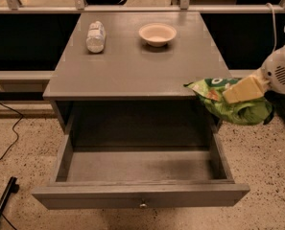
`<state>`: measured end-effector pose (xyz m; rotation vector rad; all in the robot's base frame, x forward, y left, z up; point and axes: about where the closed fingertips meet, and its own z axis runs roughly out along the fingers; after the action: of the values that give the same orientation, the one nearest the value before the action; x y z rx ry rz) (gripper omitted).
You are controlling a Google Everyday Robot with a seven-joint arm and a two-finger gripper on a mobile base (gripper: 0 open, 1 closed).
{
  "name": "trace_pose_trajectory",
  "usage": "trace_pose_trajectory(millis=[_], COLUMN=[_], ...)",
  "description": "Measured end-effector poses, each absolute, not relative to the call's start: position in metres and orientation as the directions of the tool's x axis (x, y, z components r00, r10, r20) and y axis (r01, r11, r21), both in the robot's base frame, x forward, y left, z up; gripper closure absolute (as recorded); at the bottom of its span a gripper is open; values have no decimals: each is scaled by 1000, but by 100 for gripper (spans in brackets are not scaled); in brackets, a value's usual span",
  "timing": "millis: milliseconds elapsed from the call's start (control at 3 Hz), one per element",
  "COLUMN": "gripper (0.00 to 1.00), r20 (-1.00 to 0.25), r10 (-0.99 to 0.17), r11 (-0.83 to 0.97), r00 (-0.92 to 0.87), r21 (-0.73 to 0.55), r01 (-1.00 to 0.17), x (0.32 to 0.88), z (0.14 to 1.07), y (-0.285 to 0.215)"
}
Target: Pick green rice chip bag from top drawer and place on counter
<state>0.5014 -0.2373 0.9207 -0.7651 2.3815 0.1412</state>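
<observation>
Speckled flooring is seen around a grey cabinet whose top drawer [141,195] is pulled out, with nothing visible inside it. The green rice chip bag [243,113] is already out of the drawer: it is held in the air off the cabinet's right front corner, above drawer level, with its left tip overlapping the front right edge of the worktop [142,66]. The gripper [239,91] is at the right edge of the view, and its jaws are closed on the bag's upper part, one pale finger lying across the foil.

The bag's long axis is laid roughly left to right, its bulk sagging below and somewhat to the left of the jaws. The bare middle of the worktop lies left of the jaws and further back, well apart from the white bottle and the small bowl [157,34] near the rear edge. A leftward and rearward carry is judged to be needed before release, since most of the bag hangs outside the worktop's edge.
</observation>
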Motion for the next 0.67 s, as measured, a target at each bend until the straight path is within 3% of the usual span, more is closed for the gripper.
trace_pose_trajectory(millis=[667], gripper=[100], r20=[-607], r10=[-506], r11=[833], r00=[-613], r21=[-160], r01=[-529], x=[506], z=[955], y=[-244])
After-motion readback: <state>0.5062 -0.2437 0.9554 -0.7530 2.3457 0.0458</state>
